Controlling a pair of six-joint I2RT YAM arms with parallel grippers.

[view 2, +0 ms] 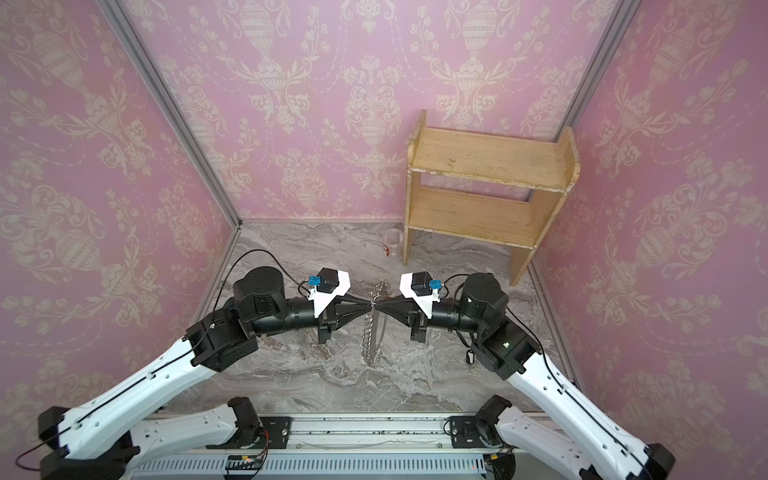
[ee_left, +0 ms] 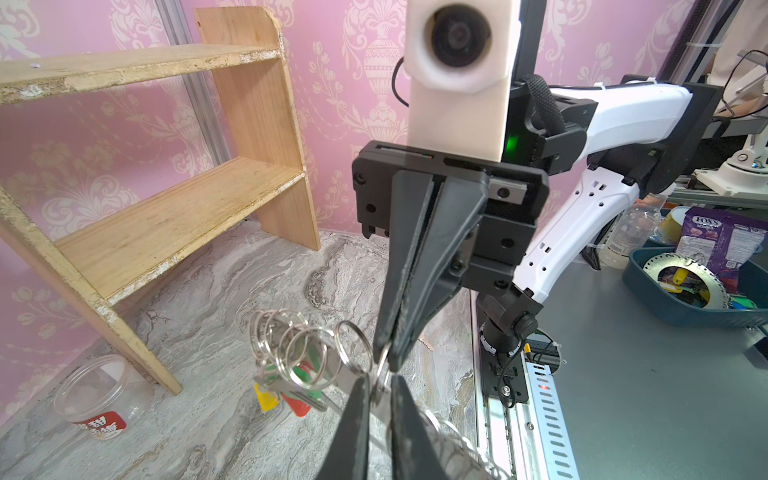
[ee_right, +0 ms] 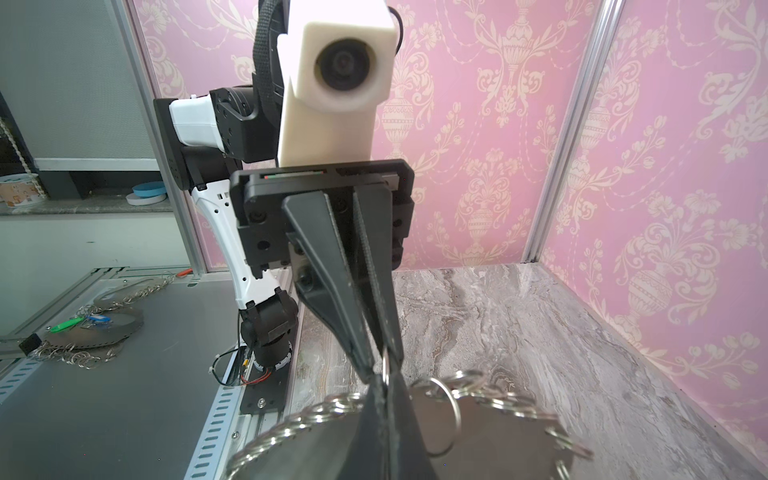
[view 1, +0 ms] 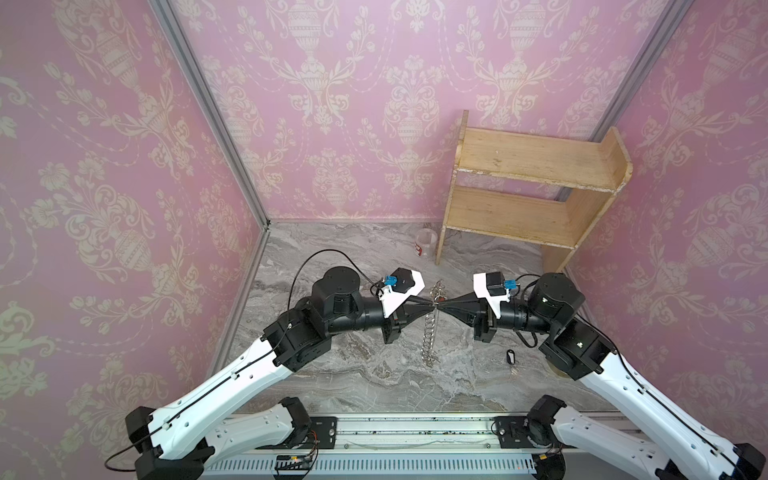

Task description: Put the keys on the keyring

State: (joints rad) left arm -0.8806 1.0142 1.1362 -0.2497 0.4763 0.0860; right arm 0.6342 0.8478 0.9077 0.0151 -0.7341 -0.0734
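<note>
My two grippers meet tip to tip above the middle of the table. The keyring (ee_left: 380, 380) is a small silvery ring between them. Its linked chain (view 1: 428, 336) and grey plate (view 2: 380, 332) hang down toward the marble. My right gripper (ee_right: 385, 380) is shut on the ring. The left gripper (ee_left: 380, 388) is closed on the same ring from the opposite side. Keys (ee_left: 299, 374) with green, red and yellow tags hang from a bunch of linked rings (ee_left: 286, 332) beside the tips. A black oval fob (view 1: 510, 356) lies on the table under the right arm.
A wooden two-shelf rack (view 1: 536, 187) stands at the back right. A clear plastic jar (view 1: 425, 243) lies by its left leg. Pink walls enclose the marble table (view 1: 374, 382) on three sides. A blue bin (ee_left: 685, 299) of oddments sits beyond the front rail.
</note>
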